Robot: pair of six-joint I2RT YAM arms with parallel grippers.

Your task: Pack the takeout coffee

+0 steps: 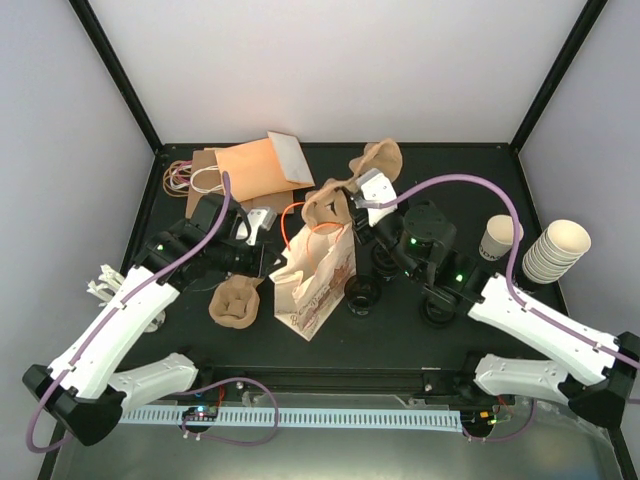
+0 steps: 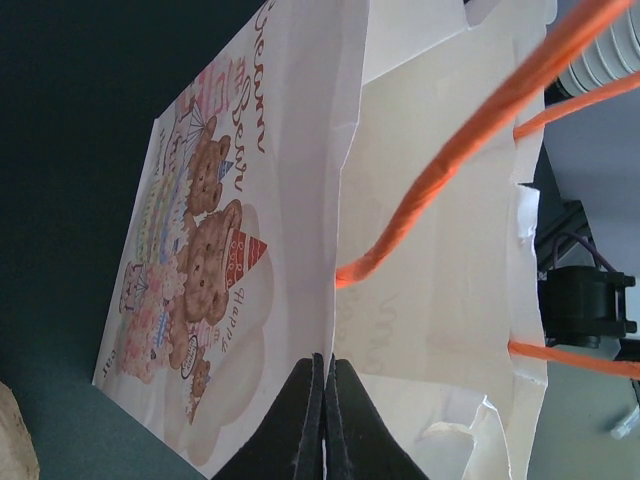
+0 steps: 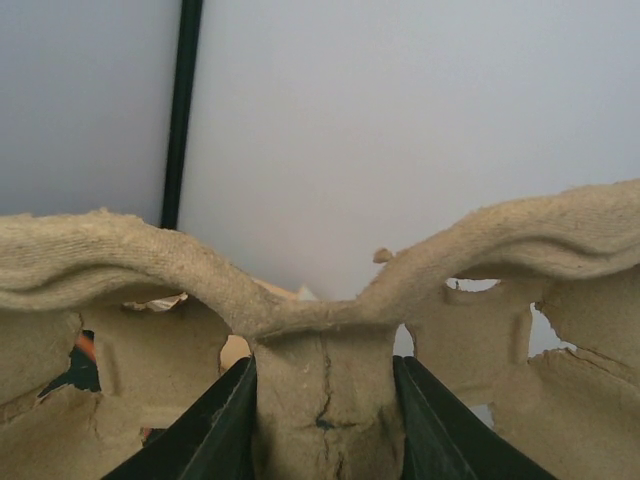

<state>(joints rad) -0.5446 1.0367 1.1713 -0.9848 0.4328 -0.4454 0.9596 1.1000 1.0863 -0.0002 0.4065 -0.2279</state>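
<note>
White walls are enclosing the black table (image 1: 400,340) in the top view, where a printed paper bag (image 1: 318,280) is standing at the middle. The left gripper (image 1: 258,226) is reaching to its rim, and the right gripper (image 1: 368,192) is holding a pulp cup carrier (image 1: 325,205) by the bag's top. The takeout coffee (image 1: 497,238) is sitting far right, seemingly upright, just beside a stack of cups (image 1: 555,250).

From the left wrist, the fingers (image 2: 300,420) are pinching together on the bag's edge.

From the right wrist, the fingers (image 3: 215,430) are clamping the carrier's centre rib.
</note>
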